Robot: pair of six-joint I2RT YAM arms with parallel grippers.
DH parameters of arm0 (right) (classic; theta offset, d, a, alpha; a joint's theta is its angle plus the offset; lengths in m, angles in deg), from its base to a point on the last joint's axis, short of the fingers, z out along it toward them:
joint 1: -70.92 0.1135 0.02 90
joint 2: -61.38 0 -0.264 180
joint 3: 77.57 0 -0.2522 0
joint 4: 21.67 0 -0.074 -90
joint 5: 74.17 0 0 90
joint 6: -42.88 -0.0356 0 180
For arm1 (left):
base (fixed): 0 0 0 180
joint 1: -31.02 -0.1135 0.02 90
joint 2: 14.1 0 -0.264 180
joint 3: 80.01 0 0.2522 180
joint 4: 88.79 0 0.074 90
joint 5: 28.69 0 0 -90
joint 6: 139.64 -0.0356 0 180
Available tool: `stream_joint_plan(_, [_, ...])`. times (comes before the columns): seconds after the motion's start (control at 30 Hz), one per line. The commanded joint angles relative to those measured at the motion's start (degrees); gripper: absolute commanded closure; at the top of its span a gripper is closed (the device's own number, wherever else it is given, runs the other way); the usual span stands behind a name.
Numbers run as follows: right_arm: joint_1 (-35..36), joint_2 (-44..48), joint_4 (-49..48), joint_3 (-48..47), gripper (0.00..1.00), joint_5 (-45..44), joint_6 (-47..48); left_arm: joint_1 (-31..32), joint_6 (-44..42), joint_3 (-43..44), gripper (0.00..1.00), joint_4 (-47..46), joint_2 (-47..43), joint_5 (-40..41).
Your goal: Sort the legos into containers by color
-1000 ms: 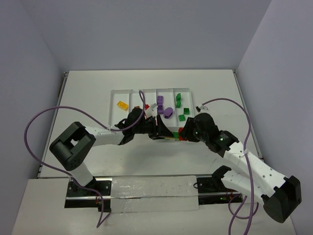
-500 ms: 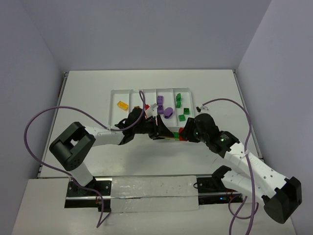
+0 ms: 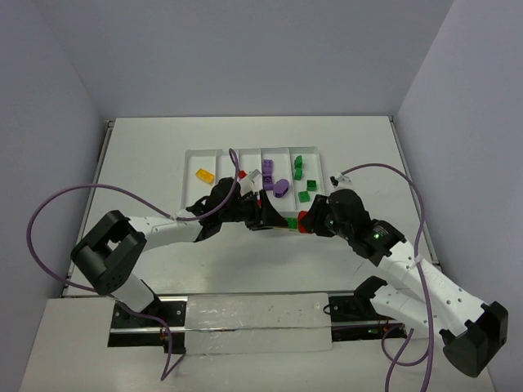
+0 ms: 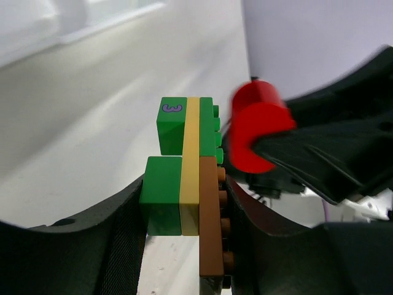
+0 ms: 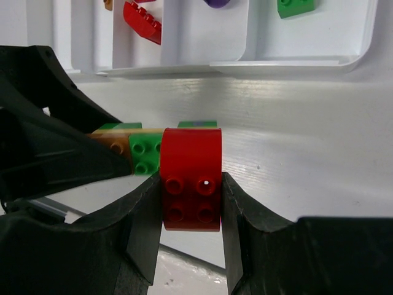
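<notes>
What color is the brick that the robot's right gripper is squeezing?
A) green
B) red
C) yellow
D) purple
B: the right wrist view shows the right gripper clamped on a red brick, while the green, yellow and brown stack sits in the left gripper.

From above, the stuck-together green, yellow and brown bricks [image 3: 292, 223] and the red brick [image 3: 301, 221] barely show between the left hand [image 3: 274, 220] and the right hand [image 3: 309, 219]. The right wrist view's top edge crops the tray [image 5: 295, 61] and its purple brick [image 5: 218, 2]. The left wrist view's background is blurred.
</notes>
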Motion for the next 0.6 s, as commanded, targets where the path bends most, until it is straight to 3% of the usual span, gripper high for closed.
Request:
stream_joint_plan(0.0, [0.2, 2.1, -0.1, -3.5, 1.00, 0.3, -0.6, -1.6, -3.3, -1.2, 1.00, 5.9, -0.9, 6.5])
stream_joint_plan(0.33, [0.2, 1.9, 0.6, -4.9, 1.00, -0.5, -0.2, -1.8, -3.3, -3.0, 1.00, 6.3, -3.7, 5.8])
stream_joint_plan(0.57, [0.6, -7.3, -4.3, -9.8, 1.00, -0.9, 2.0, -3.7, -7.0, -10.6, 1.00, 16.1, -15.7, 8.6])
